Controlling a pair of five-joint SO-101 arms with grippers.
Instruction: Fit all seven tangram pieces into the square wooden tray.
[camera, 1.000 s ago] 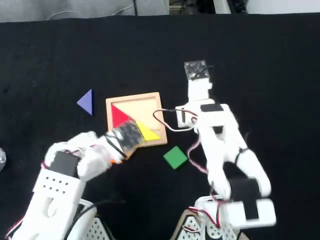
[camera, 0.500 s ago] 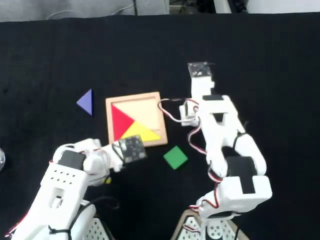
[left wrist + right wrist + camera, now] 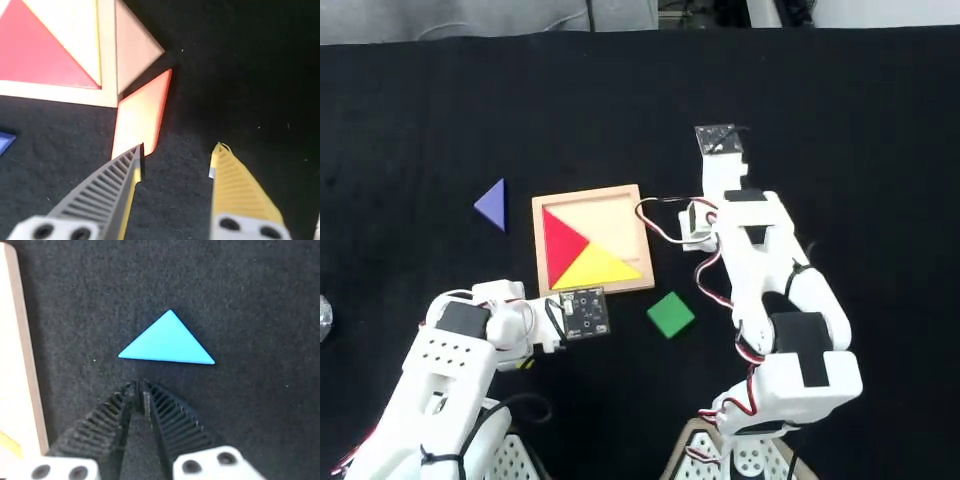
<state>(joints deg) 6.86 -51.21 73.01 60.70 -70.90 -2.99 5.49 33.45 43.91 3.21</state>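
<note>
Black surface (image 3: 840,120), square wooden tray (image 3: 586,193) centre-frame.
Left tool (image 3: 175,150) spread beside orange parallelogram (image 3: 142,112), likely pre-grasp; right tool (image 3: 139,390) pinched shut at cyan triangle (image 3: 167,342), likely to nudge.

High view overhead; wrist views close, downward; all share tray (image 3: 586,192).

White arms (image 3: 760,262) with black motors (image 3: 450,322) and red-white cables (image 3: 701,286).
</note>
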